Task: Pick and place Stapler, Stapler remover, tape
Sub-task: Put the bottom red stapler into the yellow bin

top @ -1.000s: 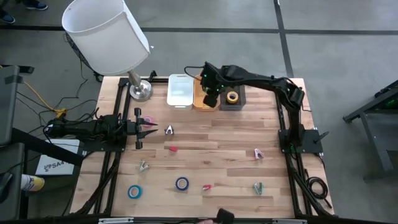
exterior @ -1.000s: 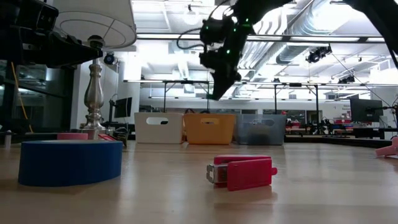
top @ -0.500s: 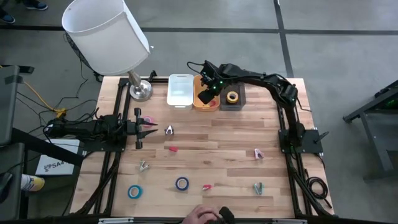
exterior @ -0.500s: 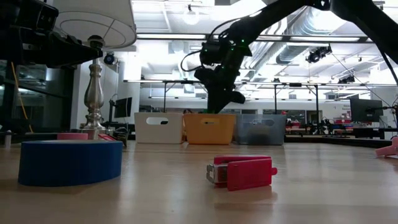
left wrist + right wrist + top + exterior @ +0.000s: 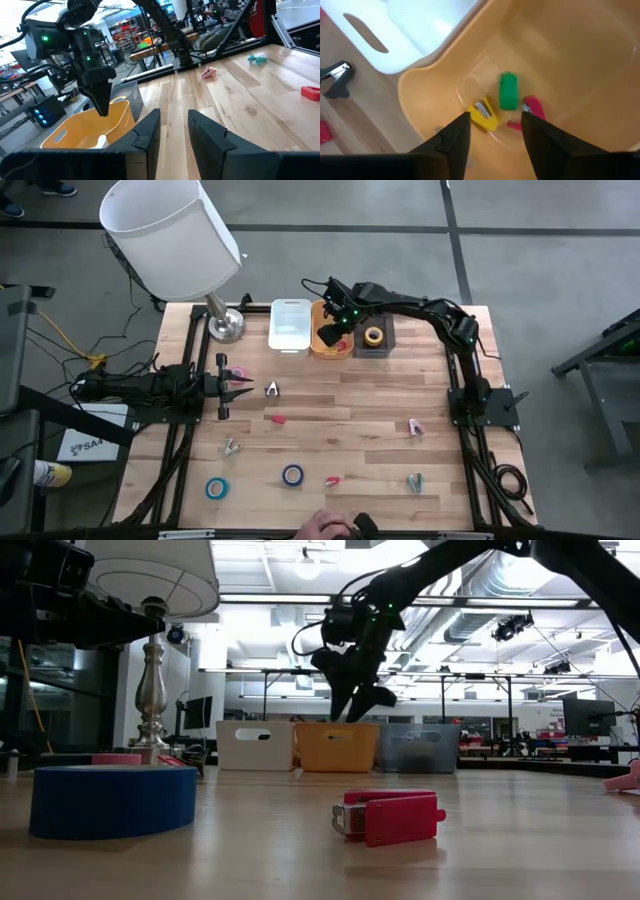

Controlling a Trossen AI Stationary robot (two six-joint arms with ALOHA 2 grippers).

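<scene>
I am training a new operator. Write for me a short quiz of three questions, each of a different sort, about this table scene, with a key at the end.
1. True or false: the right gripper hangs open above the orange bin.
2. Multiple choice: the yellow tape roll lies in
A. the white bin
B. the grey bin
C. on the bare table
3. Fill in: inside the orange bin, the right wrist view shows small items in green, yellow and ____.

Key
1. True. Its fingers are spread and hold nothing.
2. B.
3. Red.

The left gripper waits open at the table's left side.
</scene>
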